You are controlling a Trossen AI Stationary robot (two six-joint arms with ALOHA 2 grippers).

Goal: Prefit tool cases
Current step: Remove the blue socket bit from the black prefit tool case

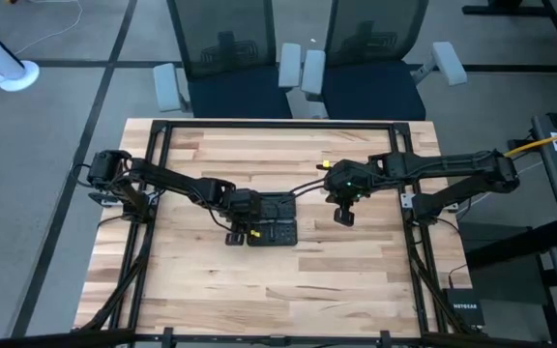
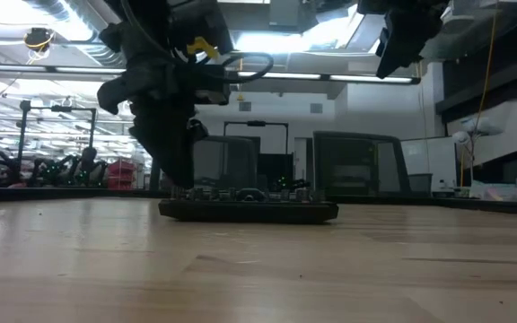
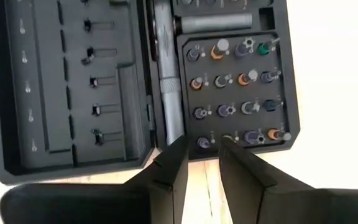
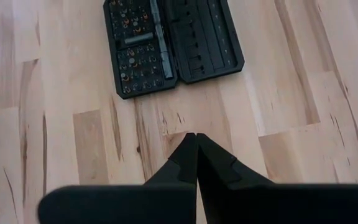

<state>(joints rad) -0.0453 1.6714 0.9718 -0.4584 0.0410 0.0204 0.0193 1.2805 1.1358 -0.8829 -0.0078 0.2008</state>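
High view: left tool (image 1: pixel 239 235), fingers apart, over open case (image 1: pixel 277 218); right tool (image 1: pixel 343 217) closed.

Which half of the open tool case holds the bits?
The half nearest the left claw holds coloured bits; the other half has only empty slots.

Tool case (image 3: pixel 73 93): matt black plastic, as I see it — moulded slots.
Bits (image 3: pixel 235 81): shiny metal.
Table (image 4: pixel 291 143): pale wood — smooth, satin planks.
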